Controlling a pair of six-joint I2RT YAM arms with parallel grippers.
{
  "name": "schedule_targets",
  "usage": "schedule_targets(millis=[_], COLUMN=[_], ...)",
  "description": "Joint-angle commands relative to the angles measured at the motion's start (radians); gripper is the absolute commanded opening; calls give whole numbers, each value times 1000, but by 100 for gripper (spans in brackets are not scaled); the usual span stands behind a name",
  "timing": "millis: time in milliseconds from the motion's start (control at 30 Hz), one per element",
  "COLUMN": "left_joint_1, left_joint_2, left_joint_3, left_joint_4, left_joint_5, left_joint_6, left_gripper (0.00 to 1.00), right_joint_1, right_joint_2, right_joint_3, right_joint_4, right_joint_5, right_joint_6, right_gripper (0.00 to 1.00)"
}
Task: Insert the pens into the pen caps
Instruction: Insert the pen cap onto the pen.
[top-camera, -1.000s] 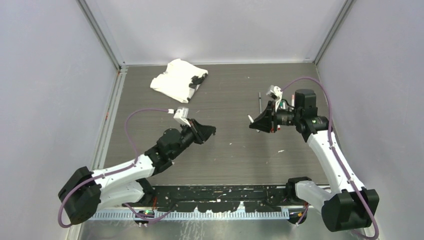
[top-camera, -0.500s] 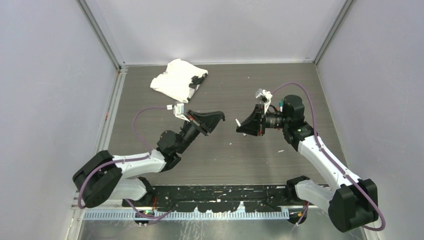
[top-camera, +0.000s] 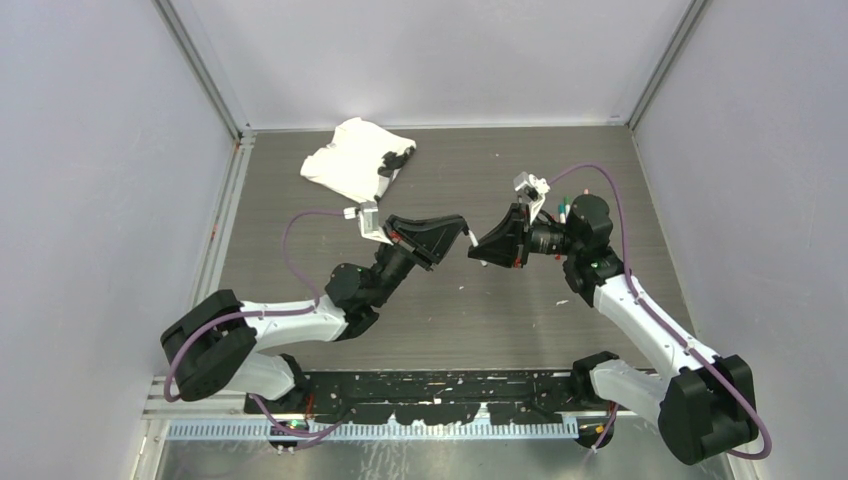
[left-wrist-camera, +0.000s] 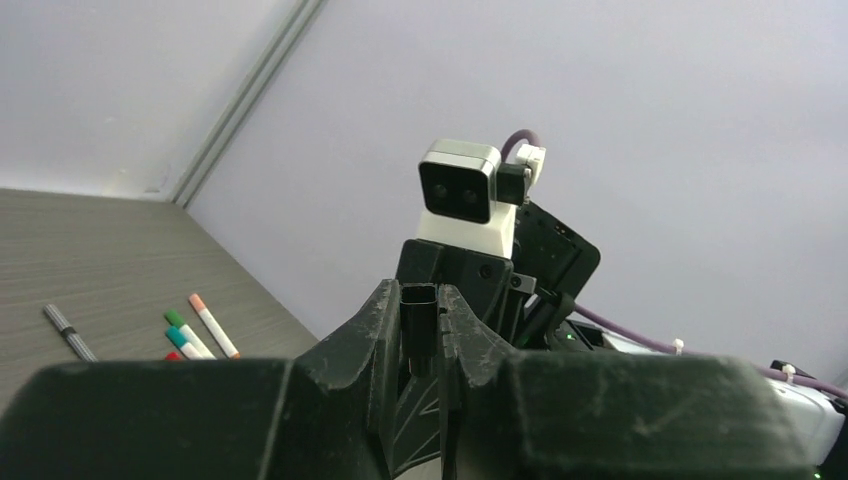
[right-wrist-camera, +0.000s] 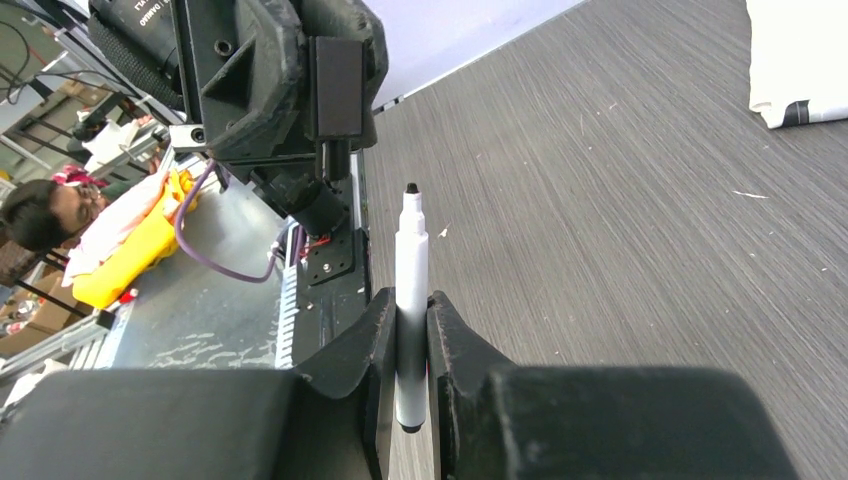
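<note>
Left wrist alone: black cap in left pincer

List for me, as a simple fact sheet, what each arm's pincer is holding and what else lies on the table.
Left pincer: shut on a small black cap
Right pincer: shut on a white pen, black tip pointing toward the left pincer
Pen and cap: apart, facing each other above the table
Lying on table: grey pen, salmon-ended pen, three more pens beside it
Far left: white cloth
</note>
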Motion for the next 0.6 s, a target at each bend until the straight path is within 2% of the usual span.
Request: schedule_targets(millis=[0,333,567], left_joint_1=[-3,-3,-2], left_joint_2=[-24,-12,2], left_joint_3=[10,23,29], left_joint_4=[69,68,69], left_joint_5=[-56,-67,-58], left_joint_6=[59,80,68], left_gripper=[1,1,1], right_joint_1=[5,8,10], right_joint_2=[-22,-21,-22], right_joint_3=[-13,-32,-34], right_joint_4=[120,212,216], right_joint_5=[-5,-44,-37], right_joint_6=[66,114,120], right_gripper=[1,1,1])
